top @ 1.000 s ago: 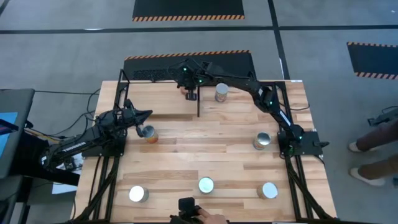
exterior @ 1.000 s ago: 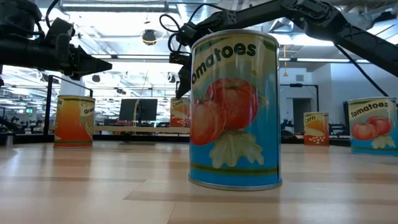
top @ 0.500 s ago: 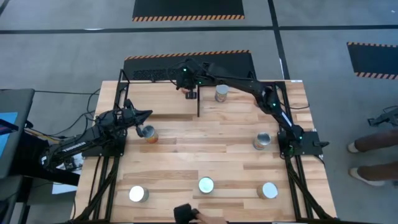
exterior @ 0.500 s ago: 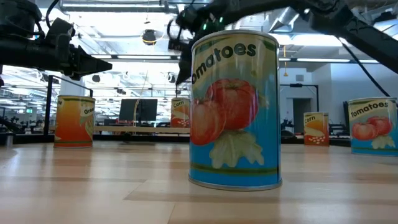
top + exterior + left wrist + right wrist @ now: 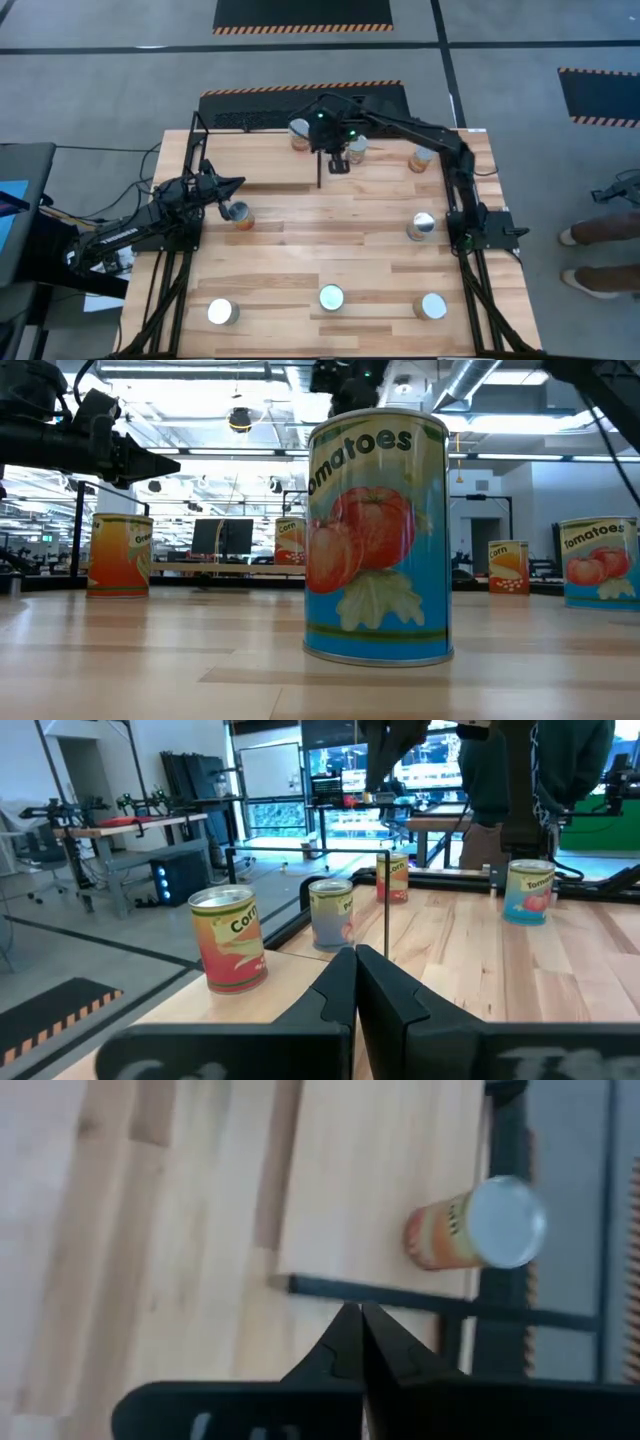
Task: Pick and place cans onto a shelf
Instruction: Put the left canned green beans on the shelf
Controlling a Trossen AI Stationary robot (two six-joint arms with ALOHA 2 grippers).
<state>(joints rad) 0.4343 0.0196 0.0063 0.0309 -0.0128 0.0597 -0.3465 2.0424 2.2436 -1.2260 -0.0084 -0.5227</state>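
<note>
One orange-labelled can (image 5: 300, 132) (image 5: 478, 1228) stands upright on the shelf (image 5: 250, 150), a pale board with a black frame at the table's far left. My right gripper (image 5: 337, 163) (image 5: 360, 1315) hangs shut and empty above the table, right of the shelf's thin black post (image 5: 319, 170) and beside another can (image 5: 355, 148). My left gripper (image 5: 238, 183) (image 5: 355, 960) waits shut at the table's left, pointing level, with a can (image 5: 237, 213) just on its near side. More cans stand at the far right (image 5: 422, 158), the right (image 5: 423, 226) and along the near edge (image 5: 331, 297).
Two further cans stand at the near left (image 5: 222, 312) and near right (image 5: 433, 306). The tomato can (image 5: 378, 535) fills the middle of the low view. Black frame rails run along the table's left and right edges. A person's legs (image 5: 600, 225) show beyond the right edge.
My right gripper has risen off the can on the shelf and gone toward the table's right and a little nearer, past the black post. The can stays upright on the shelf, now uncovered. A hand at the near edge has withdrawn.
</note>
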